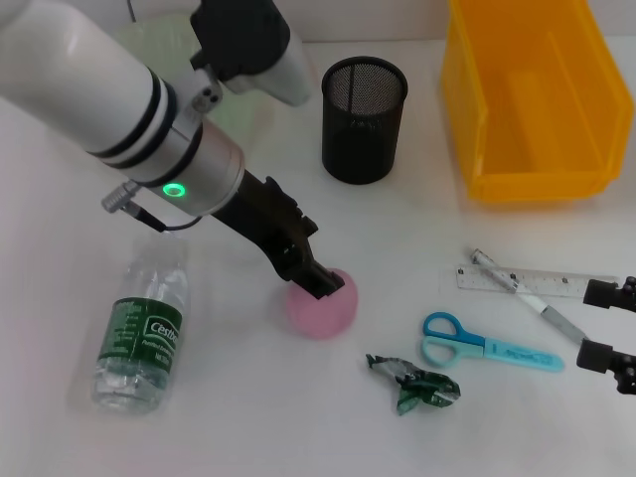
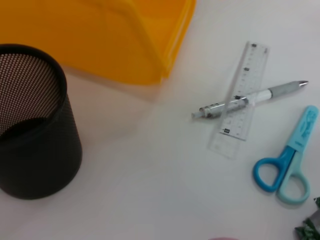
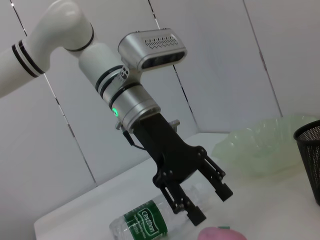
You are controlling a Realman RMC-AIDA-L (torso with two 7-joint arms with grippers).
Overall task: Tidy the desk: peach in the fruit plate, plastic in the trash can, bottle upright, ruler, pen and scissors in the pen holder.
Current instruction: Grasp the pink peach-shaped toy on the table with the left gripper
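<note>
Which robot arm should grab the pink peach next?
Probably the left: its end effector hangs open right over the peach. The right end effector sits far off at the table's edge, beside the ruler.

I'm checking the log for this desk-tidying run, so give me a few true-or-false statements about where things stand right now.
1. The water bottle lies on its side. True.
2. The left gripper is open above the peach. True.
3. The pen is in the pen holder. False: it lies across the ruler on the table.
4. The scissors are in the yellow bin. False: they lie on the table near the plastic wrapper.
5. The right gripper holds the ruler. False: it sits at the table's edge, open and empty.
</note>
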